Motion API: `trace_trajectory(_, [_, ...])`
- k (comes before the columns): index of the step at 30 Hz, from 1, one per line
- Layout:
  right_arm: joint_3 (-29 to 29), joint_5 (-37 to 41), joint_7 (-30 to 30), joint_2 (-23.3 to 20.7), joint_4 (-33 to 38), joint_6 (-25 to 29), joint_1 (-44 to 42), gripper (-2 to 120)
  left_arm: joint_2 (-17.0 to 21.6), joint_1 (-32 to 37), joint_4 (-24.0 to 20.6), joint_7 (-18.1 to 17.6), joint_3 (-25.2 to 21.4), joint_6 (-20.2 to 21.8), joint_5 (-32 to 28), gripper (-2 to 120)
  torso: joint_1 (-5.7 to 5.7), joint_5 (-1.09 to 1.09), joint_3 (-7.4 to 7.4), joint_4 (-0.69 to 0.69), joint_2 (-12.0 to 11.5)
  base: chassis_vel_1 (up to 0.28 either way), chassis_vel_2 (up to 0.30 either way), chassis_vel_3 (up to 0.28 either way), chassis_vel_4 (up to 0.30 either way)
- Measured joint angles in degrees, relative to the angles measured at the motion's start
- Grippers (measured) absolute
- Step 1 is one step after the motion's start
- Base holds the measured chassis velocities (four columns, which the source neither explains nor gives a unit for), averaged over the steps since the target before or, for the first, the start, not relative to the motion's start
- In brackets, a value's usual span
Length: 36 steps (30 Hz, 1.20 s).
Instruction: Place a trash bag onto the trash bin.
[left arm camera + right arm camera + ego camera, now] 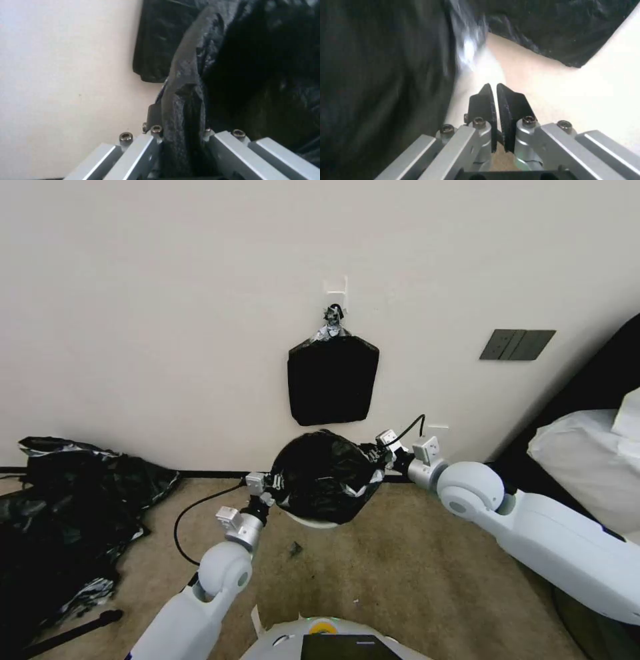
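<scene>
Already we hold the thin glossy black plastic trash bag (pixel 325 475) draped over the small round cream-white plastic trash bin (pixel 313 523); left gripper (pixel 181 125) jaws pinch its edge, right gripper (pixel 495 105) jaws sit nearly closed on nothing. Seating it around the rim remains.

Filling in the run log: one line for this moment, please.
trash bag: draped over trash bin | left gripper: shut on bag edge | right gripper: shut, beside bag, nothing between fingers | spare bags hang on wall

Soft, even light is filling the room. Both wrist views are looking blurry up close, and the head view is bending at its edges.
</scene>
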Motion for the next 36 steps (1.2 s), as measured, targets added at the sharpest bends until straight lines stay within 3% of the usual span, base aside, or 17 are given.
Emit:
trace_trajectory(7, [0.07,-0.13,1.54,0.51,0.4,0.67,-0.7,5,-0.36,-0.56,0.2,-1.04,-0.93,1.36,-4.71,1,0.0,-0.01,0.0,-0.02,0.0,0.0,0.0,0.0,0.0])
trace_trajectory(11, [0.41,0.03,5.53,1.87,0.48,1.78,-0.68,22,-0.31,-0.49,0.29,-1.05,-0.95,1.52,-4.3,1,0.0,0.01,0.0,0.01,0.0,0.0,0.0,0.0,0.0])
trace_trajectory(18, [9.34,3.5,11.12,1.67,4.81,1.72,-4.74,46,-0.82,-0.61,2.19,-1.9,-0.93,1.79,-2.61,1,0.0,-0.02,0.0,-0.02,0.0,0.0,0.0,0.0,0.0])
trace_trajectory(22, [15.23,8.7,13.37,2.87,9.6,0.9,-6.57,60,-1.13,-0.89,2.6,-2.86,-0.38,1.8,-0.38,1,0.0,-0.01,0.0,-0.02,0.0,0.0,0.0,0.0,0.0])
trace_trajectory(23, [16.0,13.26,16.26,3.8,12.67,-0.09,-6.52,66,-1.25,-1.07,2.49,-3.64,0.13,1.8,0.82,1,0.0,-0.03,0.0,-0.02,0.0,0.0,0.0,0.0,0.0])
trace_trajectory(25, [14.9,18.63,21.55,5.11,17.8,-1.62,-6.65,77,-1.4,-1.38,1.78,-5.33,1.04,1.79,3.44,1,0.0,-0.02,0.0,0.01,0.0,0.0,0.0,0.0,0.0])
trace_trajectory(31, [10.02,23.56,29.96,8.5,20.47,-4.38,-9.96,94,-1.27,-1.4,0.02,-7.95,2.66,1.86,7.83,1,0.0,0.0,0.0,-0.01,0.0,0.0,0.0,0.0,0.0])
trace_trajectory(32, [9.93,23.6,30.08,8.58,20.47,-4.43,-10.05,96,-1.24,-1.37,-0.09,-8.03,2.7,1.89,7.94,1,0.0,0.01,0.0,-0.01,0.0,0.0,0.0,0.0,0.0])
trace_trajectory(34, [6.84,26.65,35.99,11.64,20.44,-6.35,-12.38,99,-0.5,-0.37,-1.92,-9.39,2.8,2.1,10.76,1,0.0,-0.01,0.0,0.0,0.0,0.0,0.0,0.0,0.0])
trace_trajectory(36, [6.57,27.22,36.44,11.99,20.39,-6.43,-12.65,97,-0.25,-0.23,-2.13,-9.51,2.67,1.97,11.28,1,0.0,-0.01,0.0,0.0,0.0,0.0,0.0,0.0,0.0])
